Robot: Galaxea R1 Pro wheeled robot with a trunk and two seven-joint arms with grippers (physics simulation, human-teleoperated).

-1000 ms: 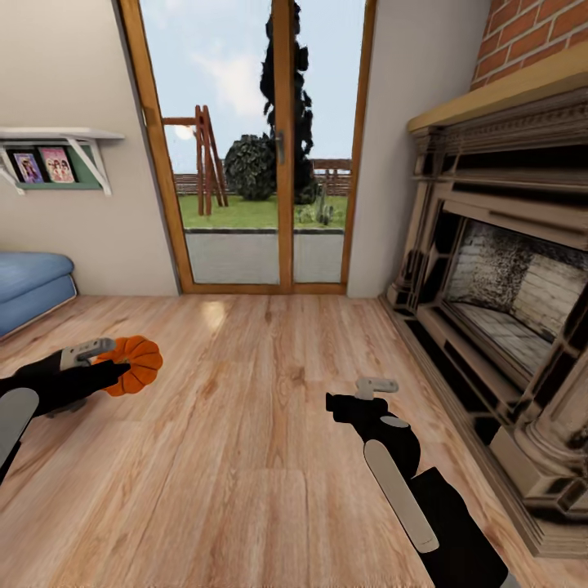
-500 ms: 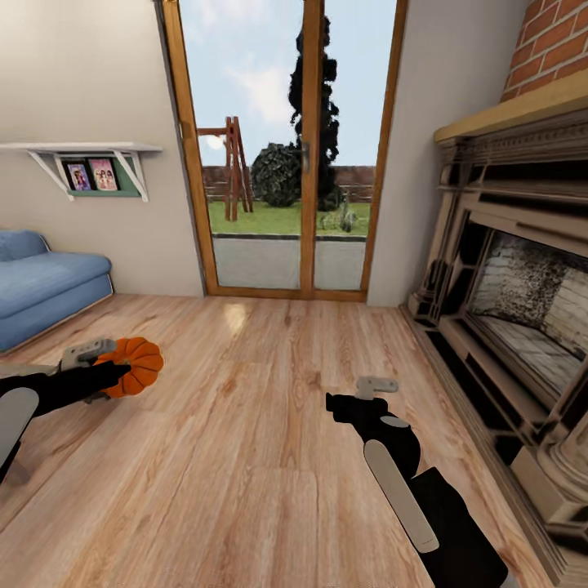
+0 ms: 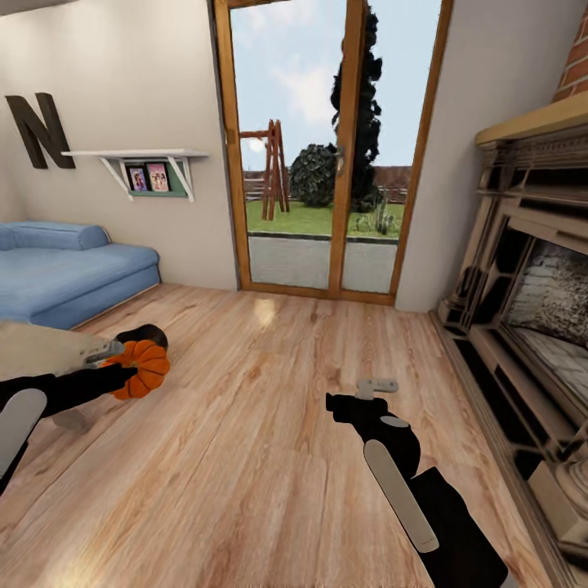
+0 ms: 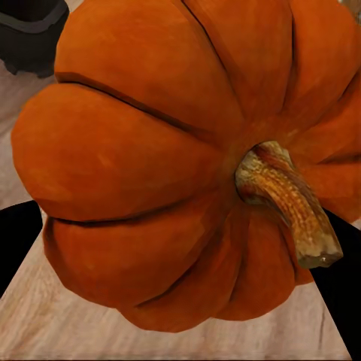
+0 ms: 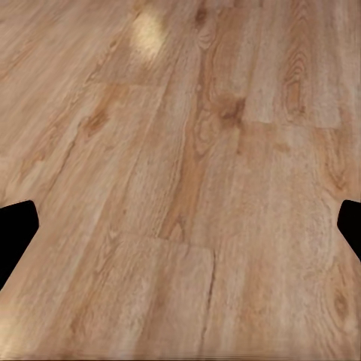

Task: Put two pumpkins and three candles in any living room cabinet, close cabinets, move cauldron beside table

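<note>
The left gripper [image 3: 122, 369] is carrying one pumpkin [image 3: 140, 368] at the near left of the scene, its fingers clamped on the ribbed orange body and holding it clear above the wood floor [image 3: 269, 441]. In the left wrist view the pumpkin [image 4: 188, 158] is showing its curled tan stem [image 4: 289, 199], with the dark finger ends just visible at either flank. Just behind the pumpkin in the head view, a round black object is peeking out, likely the cauldron [image 3: 145, 335]; its dark rim [image 4: 30, 34] is also showing past the pumpkin in the wrist view. A pale slab edge is jutting in at the left, too cropped to name.

The right gripper [image 3: 377, 385] is hanging empty over bare floor at centre, and the right wrist view is showing its two dark tips well apart over the planks [image 5: 180, 180].

The room is offering a blue sofa [image 3: 65, 273] far left, a glass patio door [image 3: 331, 147] ahead and the fireplace [image 3: 531, 318] along the right.

The pumpkin looks light, rigid and smooth-skinned, so a squeeze across its widest ribs, as now, should be holding best; the stem seems too thin and crooked to trust. Its rounded flanks could be letting it rotate or slip if the grip loosens during travel.
</note>
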